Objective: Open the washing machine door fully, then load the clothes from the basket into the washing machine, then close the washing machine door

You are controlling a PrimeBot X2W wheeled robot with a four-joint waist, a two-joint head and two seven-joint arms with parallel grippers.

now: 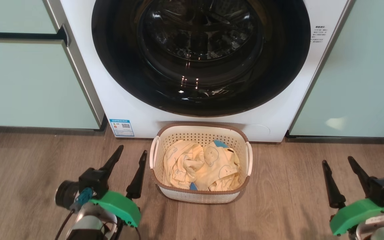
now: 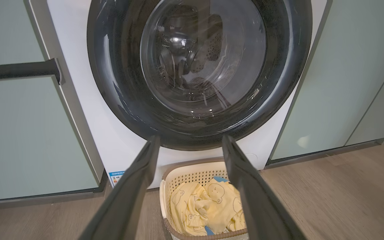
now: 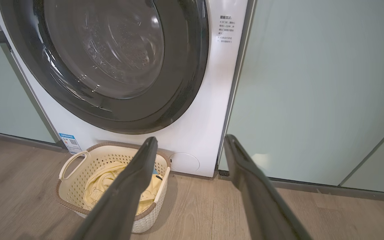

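The white washing machine [image 1: 118, 106] fills the top of the head view, its round glossy black door [image 1: 201, 56] shut flat against the front. On the floor right before it stands the cream basket [image 1: 200, 132] holding pale yellow clothes [image 1: 200, 165] with blue patches. My left gripper [image 1: 132, 154] hovers open just left of the basket, nothing between its fingers. Well off to the basket's right, my right gripper [image 1: 338, 161] is open and empty too. The left wrist view looks at the door [image 2: 198, 73] with the basket [image 2: 192, 175] below; the right wrist view has the door [image 3: 112, 63] and basket [image 3: 78, 180] at its left.
Pale green cabinet panels [image 1: 28, 83] flank the machine on both sides, with a dark handle bar [image 1: 18, 35] on the left one. A blue energy sticker [image 1: 122, 127] sits at the machine's lower left. Wooden floor [image 1: 285, 193] spreads around the basket.
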